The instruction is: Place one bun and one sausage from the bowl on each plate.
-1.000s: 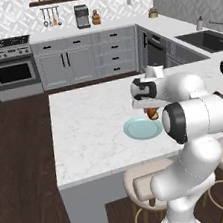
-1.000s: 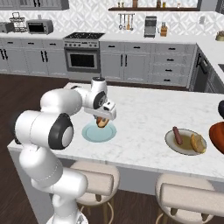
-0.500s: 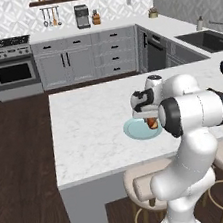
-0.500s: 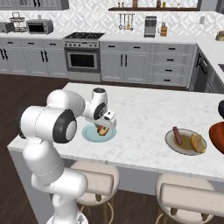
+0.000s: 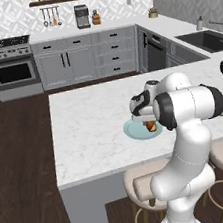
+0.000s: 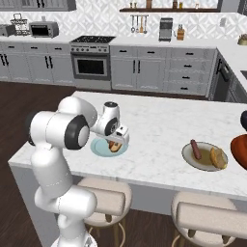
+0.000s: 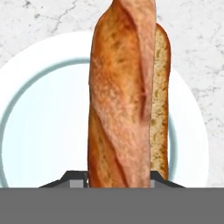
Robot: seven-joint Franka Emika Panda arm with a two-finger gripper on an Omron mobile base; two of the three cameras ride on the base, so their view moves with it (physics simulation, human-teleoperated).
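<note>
Left base view: the white arm bends low over a marble island counter (image 5: 86,132), its gripper (image 5: 149,126) just above the pale blue plate (image 5: 134,130). A brown bun (image 5: 150,126) shows under the hand, which covers its top. A stool (image 5: 144,184) stands under the counter edge.

Right base view: the gripper (image 6: 115,144) hangs over the pale blue plate (image 6: 101,149), the bun (image 6: 114,146) at its tip. Well to the right sits the beige plate (image 6: 189,155) holding a sausage (image 6: 195,149) and another bun (image 6: 218,157); the reddish-brown bowl (image 6: 238,151) lies at the frame edge.

Hand view: the fingers (image 7: 74,180) are nearly closed and appear to clamp the long crusty bun (image 7: 122,96), above the pale blue plate (image 7: 39,127); contact with the plate is unclear
</note>
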